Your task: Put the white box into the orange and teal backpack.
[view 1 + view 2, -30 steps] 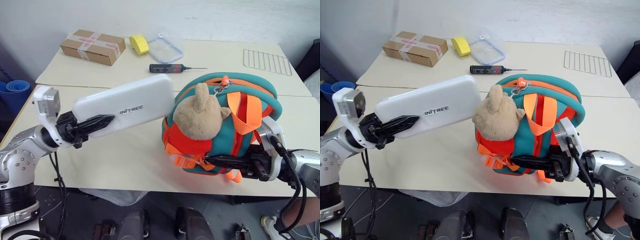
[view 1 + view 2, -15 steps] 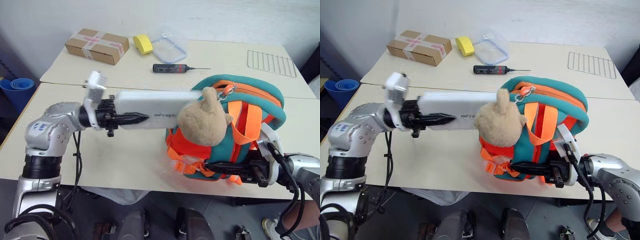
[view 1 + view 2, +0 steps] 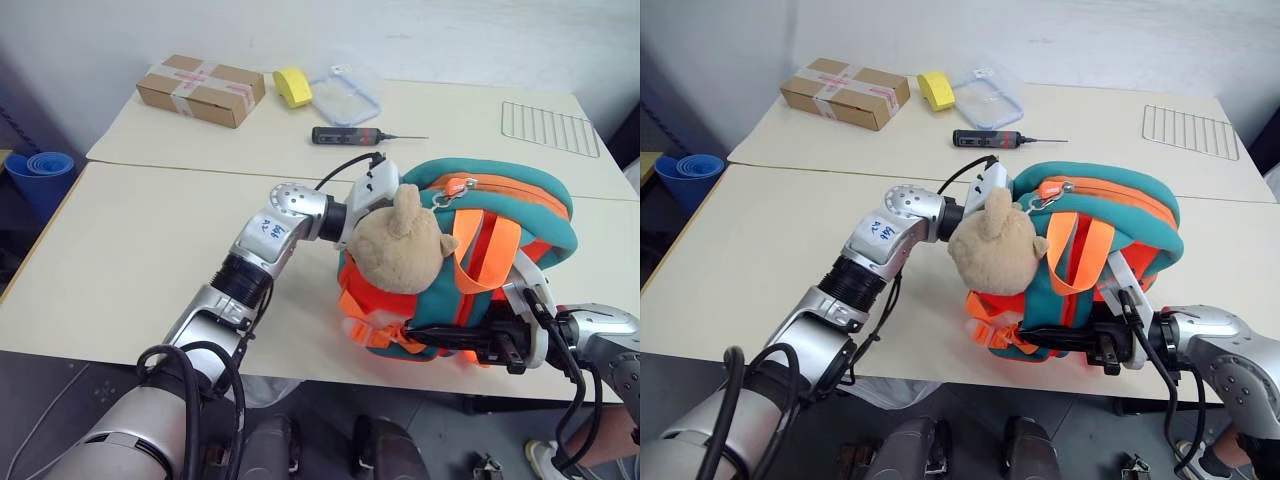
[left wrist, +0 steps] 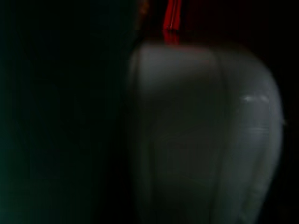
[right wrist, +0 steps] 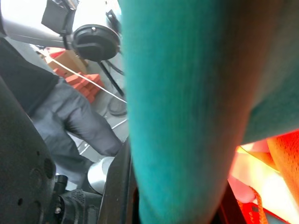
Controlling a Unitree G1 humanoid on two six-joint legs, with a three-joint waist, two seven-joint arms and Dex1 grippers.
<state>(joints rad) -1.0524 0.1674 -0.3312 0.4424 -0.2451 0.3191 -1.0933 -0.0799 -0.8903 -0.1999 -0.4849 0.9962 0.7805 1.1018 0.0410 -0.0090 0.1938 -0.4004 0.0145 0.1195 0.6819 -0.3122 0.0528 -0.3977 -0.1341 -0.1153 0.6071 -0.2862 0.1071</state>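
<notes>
- Inside the orange and teal backpack (image 3: 480,260), we see the white box (image 4: 205,135) lying lengthwise ahead of our left pincer, grip unclear
- Right pincer (image 3: 420,333) clamps the backpack's lower edge

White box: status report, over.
White box inside the orange and teal backpack, left gripper in there too. Right gripper shut on backpack's lower edge. Plush toy beside the opening.

We see even, soft light over the table (image 3: 130,230), with only faint shadows. The left wrist view is very dark and blurred; beyond the fingers the white box (image 4: 205,135) is dim grey. The right wrist view is mostly clear.
</notes>
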